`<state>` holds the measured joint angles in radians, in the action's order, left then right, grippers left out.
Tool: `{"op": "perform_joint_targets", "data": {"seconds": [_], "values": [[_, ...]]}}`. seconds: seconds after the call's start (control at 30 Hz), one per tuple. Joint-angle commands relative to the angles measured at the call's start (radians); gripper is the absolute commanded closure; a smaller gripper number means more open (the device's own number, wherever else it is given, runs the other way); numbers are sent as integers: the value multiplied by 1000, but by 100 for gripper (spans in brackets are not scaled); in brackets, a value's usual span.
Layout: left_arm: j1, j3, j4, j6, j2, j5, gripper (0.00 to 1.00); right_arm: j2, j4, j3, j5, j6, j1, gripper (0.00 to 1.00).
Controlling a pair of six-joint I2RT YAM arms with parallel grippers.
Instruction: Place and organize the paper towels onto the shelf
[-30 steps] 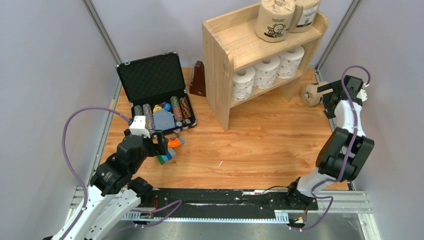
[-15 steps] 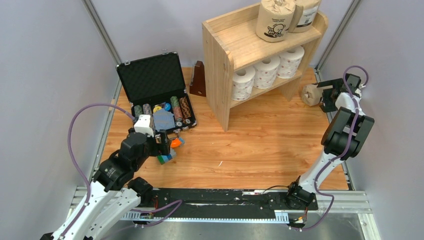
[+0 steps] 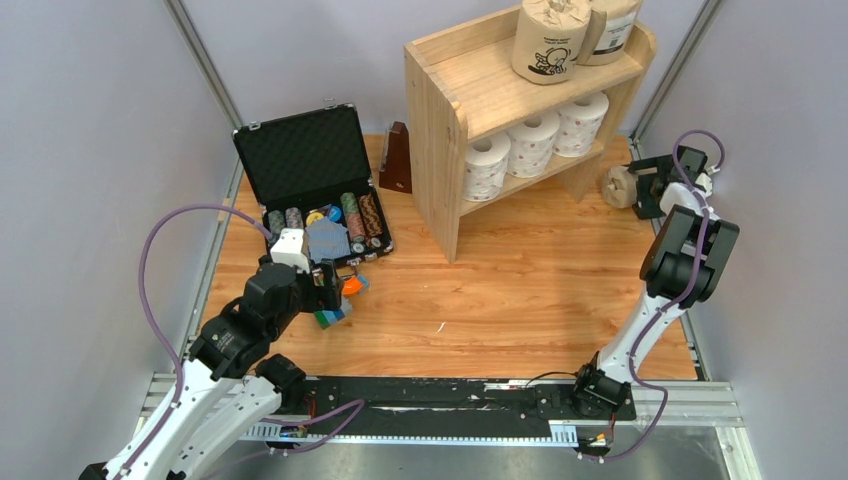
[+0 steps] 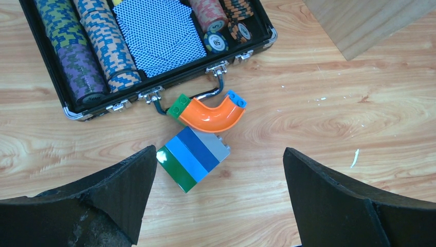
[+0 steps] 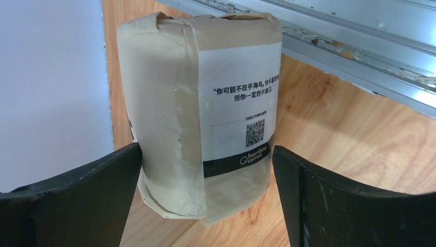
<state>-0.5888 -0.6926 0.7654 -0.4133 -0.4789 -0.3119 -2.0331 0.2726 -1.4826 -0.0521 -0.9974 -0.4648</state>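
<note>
One tan kraft-wrapped paper roll [image 5: 200,103] lies far right, off the light pine shelf [image 3: 435,110]; right gripper [image 5: 205,159] gapes unclenched, lined up for pickup.

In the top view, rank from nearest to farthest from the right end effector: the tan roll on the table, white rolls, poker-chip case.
1. Tan roll, beside the right end effector.
2. White rolls, in the shelf.
3. Poker-chip case, far left.

The right pincer [image 5: 206,149] shows matt black fingers [image 5: 77,200]. Between them is a roll [image 5: 169,103] in creased tan kraft paper with a smooth white label [image 5: 239,118]. Beyond it runs a dull, dusty metal rail [image 5: 360,31]. Below the left pincer [image 4: 218,150], glossy plastic blocks [image 4: 193,158] lie on the smooth, softly shining wood table [image 4: 334,118].
</note>
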Motion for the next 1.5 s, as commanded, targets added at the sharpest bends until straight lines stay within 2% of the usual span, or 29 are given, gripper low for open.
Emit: {"op": "perform_joint_targets", "data": {"seconds": [0.0,0.17,0.33,0.57,0.73,1.0,1.17,1.3,1.47], "values": [[-3,-2,-35,8,-1,-2,0,-74,-34,-11,92,53,-28,4],[-3,-1,-35,11,1,4,0,-65,-81,35,24,113,-28,22],[-3,-1,-39,19,11,20,0,34,-93,148,6,121,-28,30],[-3,-2,-45,28,53,43,0,264,-64,402,-59,106,3,34],[-3,1,-45,28,97,47,0,471,18,578,-55,93,83,34],[-3,1,-55,37,160,70,0,763,185,732,105,74,385,34],[-3,5,-67,40,186,93,0,912,196,828,267,41,663,34],[-3,6,-75,43,186,115,0,957,228,859,371,37,871,34],[-3,11,-86,47,180,144,0,976,376,840,332,-42,1019,31]]}}
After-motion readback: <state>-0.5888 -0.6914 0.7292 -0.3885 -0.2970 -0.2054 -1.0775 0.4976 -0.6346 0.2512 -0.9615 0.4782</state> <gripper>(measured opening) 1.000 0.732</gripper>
